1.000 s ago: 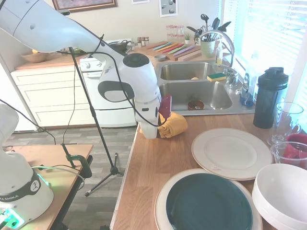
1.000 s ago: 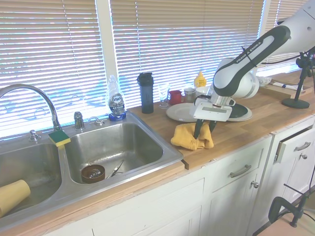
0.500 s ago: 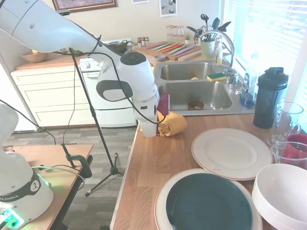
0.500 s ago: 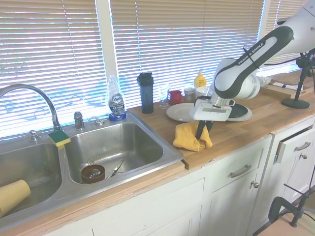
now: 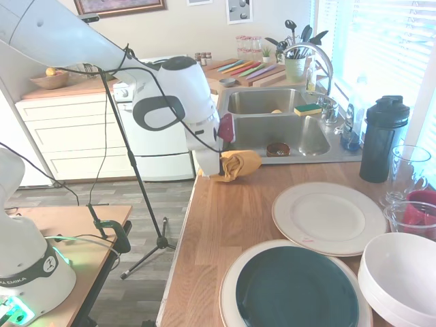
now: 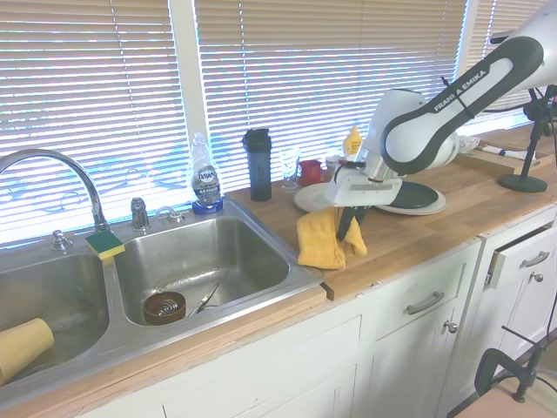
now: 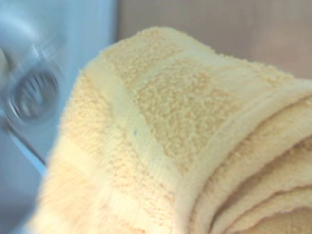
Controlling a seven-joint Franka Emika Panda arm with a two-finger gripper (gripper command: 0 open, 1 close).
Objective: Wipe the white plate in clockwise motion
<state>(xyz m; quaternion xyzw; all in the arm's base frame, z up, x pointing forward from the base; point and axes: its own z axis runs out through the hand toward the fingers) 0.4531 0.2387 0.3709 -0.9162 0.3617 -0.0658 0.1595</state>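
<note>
The white plate [image 5: 329,218] lies flat on the wooden counter, to the right of the gripper; in the second exterior view the plate [image 6: 309,199] shows partly behind the hand. My gripper [image 5: 223,157] hangs above the counter's edge near the sink, shut on a folded yellow towel [image 5: 237,165]. The towel [image 6: 320,239] dangles from the gripper [image 6: 347,226], lifted off the counter. In the wrist view the towel [image 7: 170,141] fills most of the picture. Gripper and towel are a little short of the white plate.
A white-rimmed plate with a dark green centre [image 5: 296,289] and a deep white bowl [image 5: 402,279] sit at the counter's near end. A black bottle [image 5: 383,139], a clear glass [image 5: 407,174] and a red cup [image 5: 419,211] stand by the window. The double sink [image 5: 272,129] lies beyond the towel.
The gripper has risen and tilted, lifting the yellow towel off the counter and carrying it slightly toward the sink side. The plates have not moved.
</note>
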